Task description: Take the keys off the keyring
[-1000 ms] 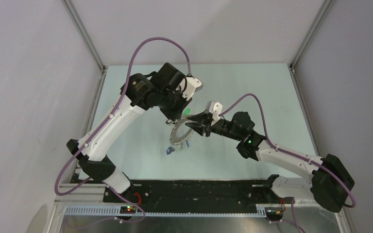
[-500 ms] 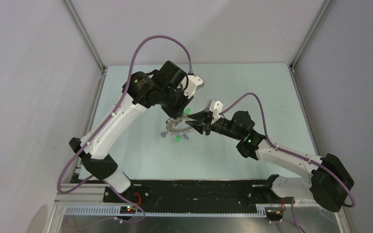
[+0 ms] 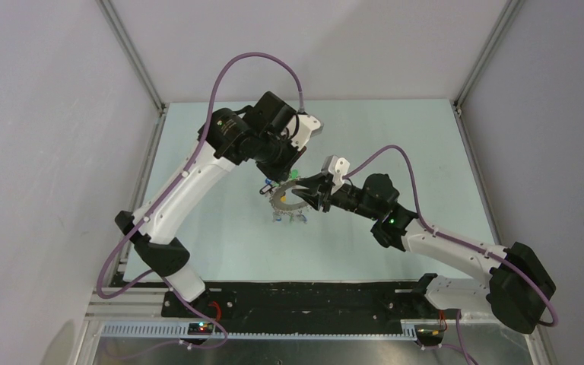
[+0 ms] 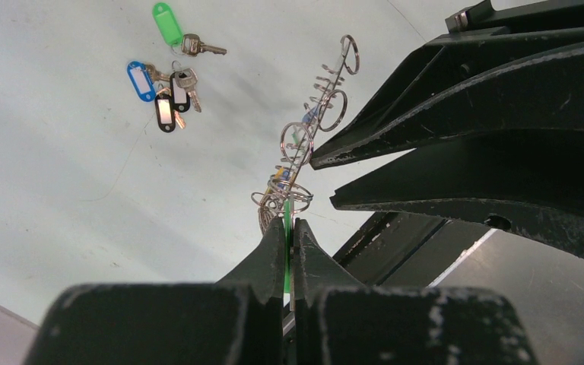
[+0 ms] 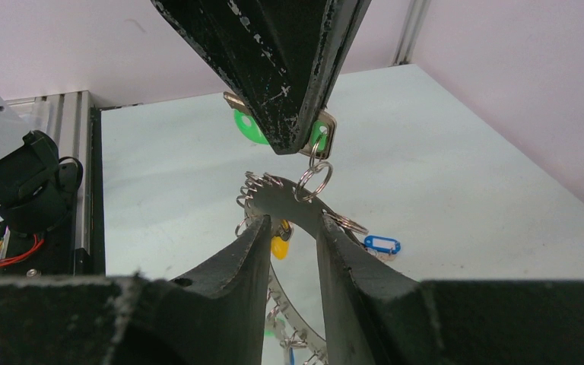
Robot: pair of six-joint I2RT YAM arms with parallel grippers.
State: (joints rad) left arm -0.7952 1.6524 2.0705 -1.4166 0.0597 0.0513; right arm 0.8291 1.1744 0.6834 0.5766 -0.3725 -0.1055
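Note:
The grey keyring [image 3: 287, 202] hangs above the table between both grippers. My right gripper [image 5: 289, 228] is part open at the ring's flat band [image 5: 285, 199], with several keys and tags, one yellow [image 5: 280, 247], dangling below. My left gripper [image 4: 289, 228] is shut on a key with a green tag [image 4: 287, 220]. In the right wrist view that key [image 5: 322, 137] joins the keyring through a small split ring [image 5: 313, 181]. In the top view the left gripper [image 3: 277, 182] is just left of the right gripper [image 3: 299, 195].
Loose keys lie on the table: one with a green tag [image 4: 167, 23], one with a blue tag [image 4: 141, 80] and two with black tags [image 4: 165, 112]. A blue tag [image 5: 380, 245] also shows under the ring. Frame posts stand at the table's far corners.
The keyring has swung a little. The dangling keys have swung in under it. The left arm has shifted toward the far right.

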